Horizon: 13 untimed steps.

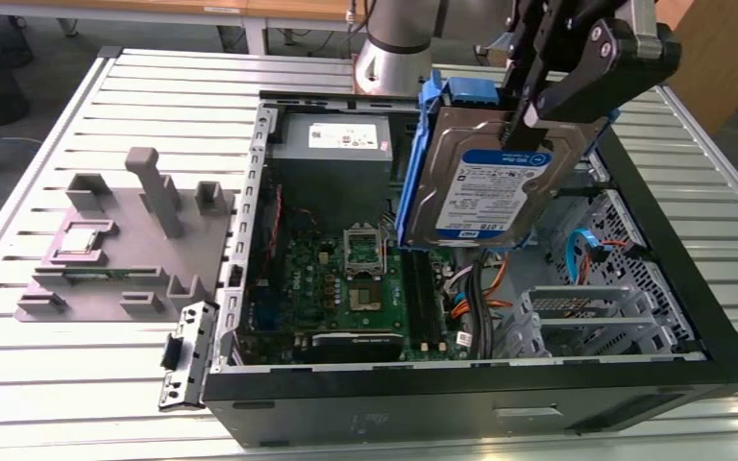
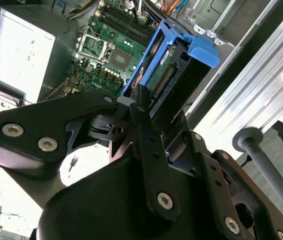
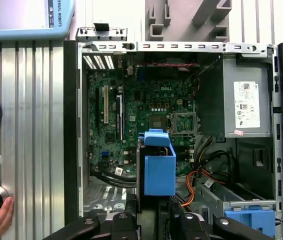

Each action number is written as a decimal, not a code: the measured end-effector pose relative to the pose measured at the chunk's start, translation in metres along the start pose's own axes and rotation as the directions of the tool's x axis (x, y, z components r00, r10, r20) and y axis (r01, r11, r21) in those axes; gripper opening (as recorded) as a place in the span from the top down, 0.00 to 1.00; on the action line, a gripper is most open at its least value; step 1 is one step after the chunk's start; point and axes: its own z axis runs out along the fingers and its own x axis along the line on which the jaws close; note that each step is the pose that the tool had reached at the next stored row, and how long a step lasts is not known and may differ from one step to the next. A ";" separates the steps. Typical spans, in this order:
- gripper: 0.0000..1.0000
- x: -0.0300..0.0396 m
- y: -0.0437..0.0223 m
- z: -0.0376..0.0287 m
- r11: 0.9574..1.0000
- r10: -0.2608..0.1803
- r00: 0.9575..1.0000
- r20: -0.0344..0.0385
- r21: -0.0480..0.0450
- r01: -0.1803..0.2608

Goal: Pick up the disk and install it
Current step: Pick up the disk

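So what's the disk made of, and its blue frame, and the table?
The disk looks like silver metal: a dull grey sheen shows at its bare edges, and it carries a glossy white-and-blue label, maybe paper. Its frame seems to be plastic: bright, even blue with a smooth moulded shape. The table looks like metal, probably aluminium: pale, matt, ribbed slats.

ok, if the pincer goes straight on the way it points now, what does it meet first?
The disk held in the pincer leads. Its lower end would probably reach the motherboard beside the processor socket first, near the cables; depth is unclear.
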 end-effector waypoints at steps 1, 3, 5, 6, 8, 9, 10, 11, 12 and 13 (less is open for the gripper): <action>0.65 0.0000 -0.0011 0.0000 1.000 0.000 1.000 0.000 0.000 0.000; 0.65 -0.0001 -0.0021 0.0000 1.000 0.000 1.000 0.000 -0.001 0.000; 0.65 -0.0001 -0.0022 -0.0001 1.000 0.000 1.000 0.000 -0.001 0.000; 0.65 -0.0001 -0.0023 -0.0001 1.000 0.000 1.000 0.000 -0.001 0.000; 0.65 -0.0001 -0.0025 -0.0001 1.000 0.000 1.000 0.000 -0.001 0.000; 0.65 -0.0001 -0.0030 -0.0001 1.000 0.000 1.000 0.000 -0.001 0.000; 0.65 -0.0001 -0.0036 -0.0001 1.000 0.000 1.000 0.000 -0.001 0.000; 0.65 -0.0002 -0.0043 -0.0001 1.000 0.000 1.000 0.000 -0.001 0.000; 0.65 -0.0002 -0.0053 -0.0001 1.000 0.000 1.000 0.000 -0.001 0.000; 0.65 -0.0002 -0.0061 -0.0002 1.000 0.000 1.000 0.000 -0.001 0.000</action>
